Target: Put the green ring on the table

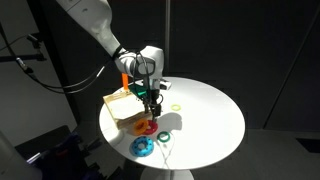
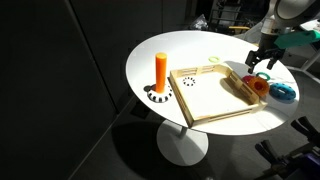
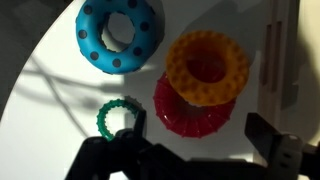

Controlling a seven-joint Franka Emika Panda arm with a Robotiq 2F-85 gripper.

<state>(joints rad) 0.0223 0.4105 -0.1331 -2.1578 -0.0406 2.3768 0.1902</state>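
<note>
The small dark green ring [image 3: 117, 119] lies flat on the white table [image 3: 60, 110], just below the blue ring. It also shows in an exterior view [image 1: 163, 136]. My gripper [image 3: 200, 150] is open and holds nothing. It hovers low over the rings in both exterior views [image 1: 150, 102] [image 2: 262, 66]. Its left finger stands at the green ring's right edge; I cannot tell whether they touch. Its right finger is near the wooden board's edge. The red ring lies between the fingers.
A blue dotted ring [image 3: 120, 35] lies beside an orange ring [image 3: 207, 67] that rests on a red ring [image 3: 185, 115]. The tan wooden board [image 2: 215, 95] beside an orange peg [image 2: 160, 70] takes up much of the table. A thin pale circle [image 1: 176, 106] lies farther off.
</note>
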